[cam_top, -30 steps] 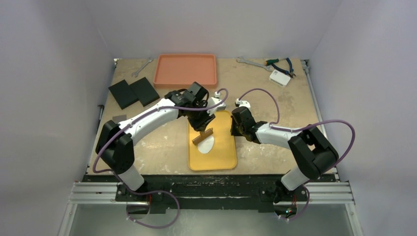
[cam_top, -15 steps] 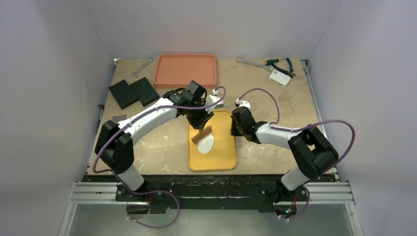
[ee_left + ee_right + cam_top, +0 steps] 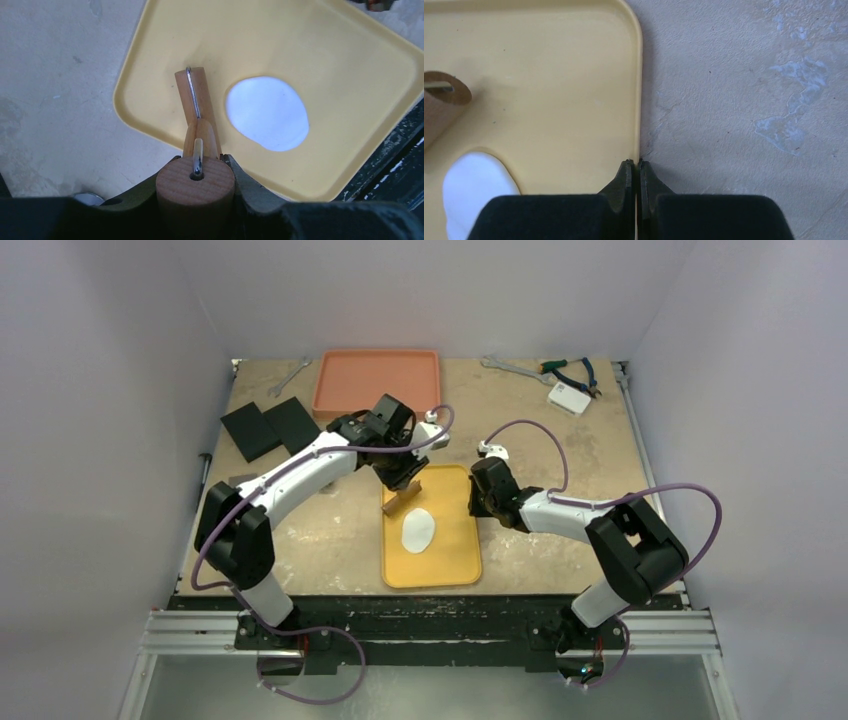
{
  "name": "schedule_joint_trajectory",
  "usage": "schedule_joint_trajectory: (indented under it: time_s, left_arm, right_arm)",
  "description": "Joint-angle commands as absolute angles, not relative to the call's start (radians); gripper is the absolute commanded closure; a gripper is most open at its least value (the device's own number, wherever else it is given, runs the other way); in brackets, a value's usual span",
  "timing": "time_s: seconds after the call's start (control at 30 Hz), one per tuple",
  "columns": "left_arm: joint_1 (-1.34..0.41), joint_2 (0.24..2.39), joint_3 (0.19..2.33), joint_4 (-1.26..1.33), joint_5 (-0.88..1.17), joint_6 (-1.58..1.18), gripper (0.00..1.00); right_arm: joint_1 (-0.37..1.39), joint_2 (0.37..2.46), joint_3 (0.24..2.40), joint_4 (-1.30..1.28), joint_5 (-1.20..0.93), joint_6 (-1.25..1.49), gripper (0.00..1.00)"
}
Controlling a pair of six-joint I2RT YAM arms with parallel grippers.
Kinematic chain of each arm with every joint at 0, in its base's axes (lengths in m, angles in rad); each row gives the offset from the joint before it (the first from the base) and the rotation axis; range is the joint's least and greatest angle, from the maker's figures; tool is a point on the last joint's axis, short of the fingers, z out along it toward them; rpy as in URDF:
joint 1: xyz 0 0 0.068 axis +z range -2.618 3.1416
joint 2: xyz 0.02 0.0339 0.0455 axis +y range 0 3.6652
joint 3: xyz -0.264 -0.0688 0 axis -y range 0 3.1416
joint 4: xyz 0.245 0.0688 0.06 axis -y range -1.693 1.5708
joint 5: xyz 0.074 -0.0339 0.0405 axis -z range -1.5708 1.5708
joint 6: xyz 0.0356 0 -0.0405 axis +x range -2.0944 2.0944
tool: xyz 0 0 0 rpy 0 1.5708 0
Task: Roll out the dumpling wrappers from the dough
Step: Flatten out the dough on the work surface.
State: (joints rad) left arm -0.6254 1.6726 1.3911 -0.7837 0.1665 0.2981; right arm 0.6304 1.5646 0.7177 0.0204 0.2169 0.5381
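Moving over the tray (image 3: 350, 60) — left gripper (image 3: 196, 175) clamps the roller (image 3: 196, 97).

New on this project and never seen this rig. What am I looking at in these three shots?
Two robot arms are bolted at the near edge of a table, each ending in a two-finger gripper. The wide picture is from a fixed camera above and behind them; the close-ups are from cameras on the wrists, each arm's own fingers in view. A yellow tray holds a flat white dough disc. The left gripper is clamped on the handle of a small wooden roller, whose barrel is beside the disc, not on it. The right gripper is shut, tips at the tray's right rim; whether it pinches the rim is unclear. Farther back: an orange tray, two black squares, hand tools.
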Motion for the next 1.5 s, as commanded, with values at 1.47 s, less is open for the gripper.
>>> schedule_joint_trajectory:
  time_s: [1.47]
  left_arm:
    - [-0.602, 1.710, 1.301, -0.708, -0.042, 0.393, 1.00]
  right_arm:
    - [0.632, 1.571, 0.717, 0.002, 0.230, 0.512, 1.00]
